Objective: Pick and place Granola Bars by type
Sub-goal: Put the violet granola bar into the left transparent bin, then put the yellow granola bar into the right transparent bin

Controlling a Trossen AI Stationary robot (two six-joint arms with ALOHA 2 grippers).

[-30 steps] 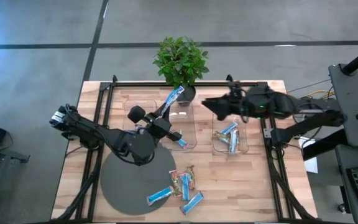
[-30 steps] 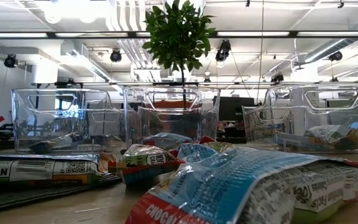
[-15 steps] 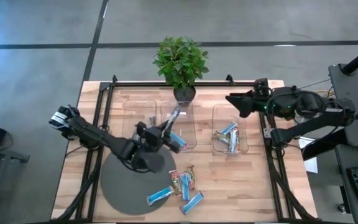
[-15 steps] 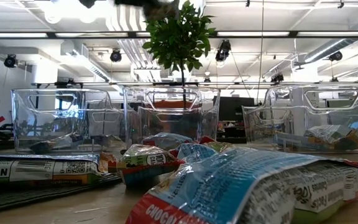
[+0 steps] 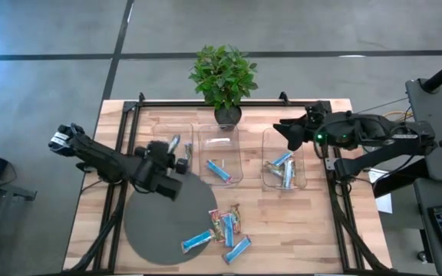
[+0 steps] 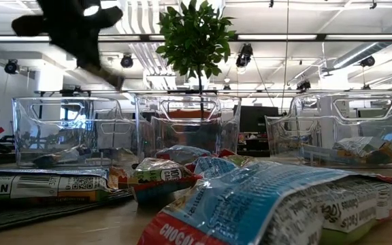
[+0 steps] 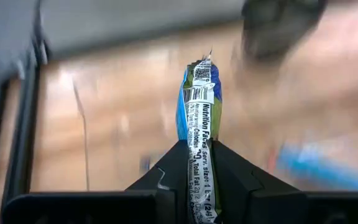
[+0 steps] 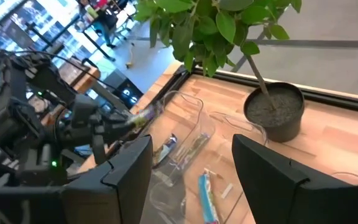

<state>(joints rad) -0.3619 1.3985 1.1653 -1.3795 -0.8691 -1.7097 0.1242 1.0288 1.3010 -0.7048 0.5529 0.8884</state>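
The left tool (image 5: pixel 176 146) has swung away from the middle tray (image 5: pixel 219 155) toward the left tray (image 5: pixel 169 147), at the centre-left of the high view, and it still pinches a multicoloured granola bar (image 7: pixel 200 134) between its pressed fingers. This suggests that the bar belongs to the left tray, where a dark bar already seems to lie. The middle tray holds one blue bar (image 5: pixel 217 170), and the right tray (image 5: pixel 284 169) holds a few mixed ones. Several bars (image 5: pixel 219 231) wait on the surface in the lower centre, beside the round grey mat (image 5: pixel 159 222). The right tool (image 5: pixel 291 132) has come back slightly near the right tray, its fingers spread and empty.
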